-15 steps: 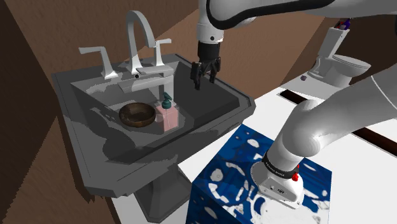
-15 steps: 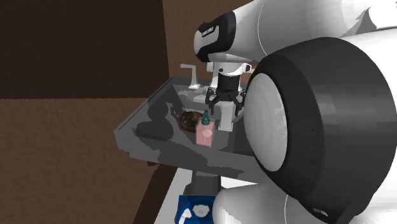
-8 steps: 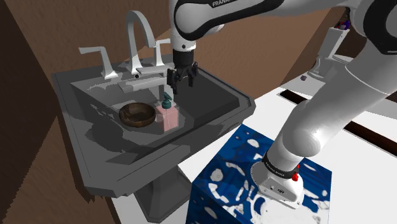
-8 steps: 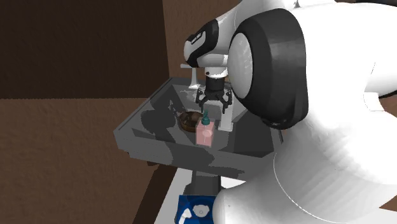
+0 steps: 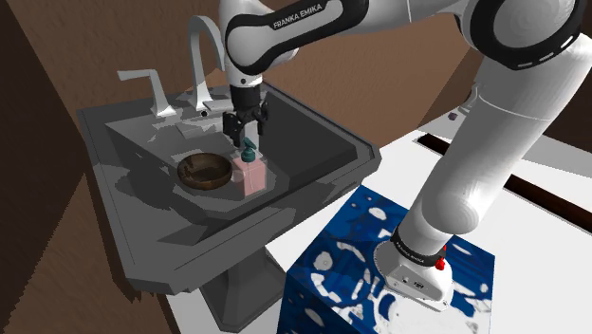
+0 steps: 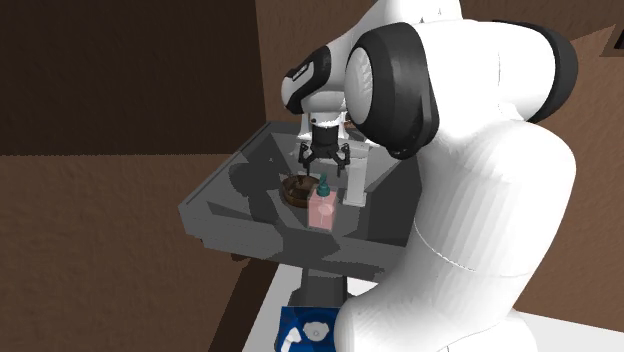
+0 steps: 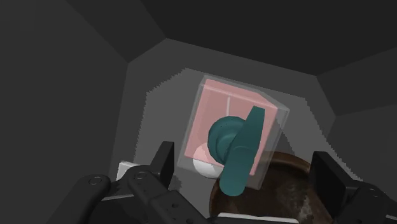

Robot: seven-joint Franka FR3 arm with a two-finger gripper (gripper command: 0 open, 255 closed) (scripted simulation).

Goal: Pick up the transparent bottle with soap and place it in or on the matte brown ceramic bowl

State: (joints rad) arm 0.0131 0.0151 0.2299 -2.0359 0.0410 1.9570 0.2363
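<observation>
**Inspector:** Location of the task item?

**Assistant:** The bottle (image 5: 250, 177) stands upright in the basin of the grey sink (image 5: 353, 150), just beside the brown bowl (image 5: 203, 171), on the shoulder view's right of it. It has clear walls, pink contents and a teal pump (image 7: 236, 143) on top. Whether bottle and bowl touch cannot be determined.

**Inspector:** Condition of the tool?

**Assistant:** The tool (image 5: 244, 140) hangs directly above the pump, pointing straight down. Its fingers are spread, one on each side of the pump in the wrist view, and they touch nothing. Nothing is held.

**Inspector:** Reason for that placement?

**Assistant:** In my judgement, this is a top-down approach. The tap (image 5: 203, 52) rises behind the bottle and the basin walls close off the sides, so a vertical descent is the free path. The spread leaves room to pass the pump and reach the body below.

**Inspector:** Stage of work?

**Assistant:** Before the grasp. The lift and the transfer are not yet done. The carry should be short, as the bowl is adjacent.

**Inspector:** Hazards?

**Assistant:** The pump spout juts sideways and may foul a finger. The bowl rim lies close under the finger on that side and could be struck on the way down. The smooth walls may slip under a light pinch
</observation>
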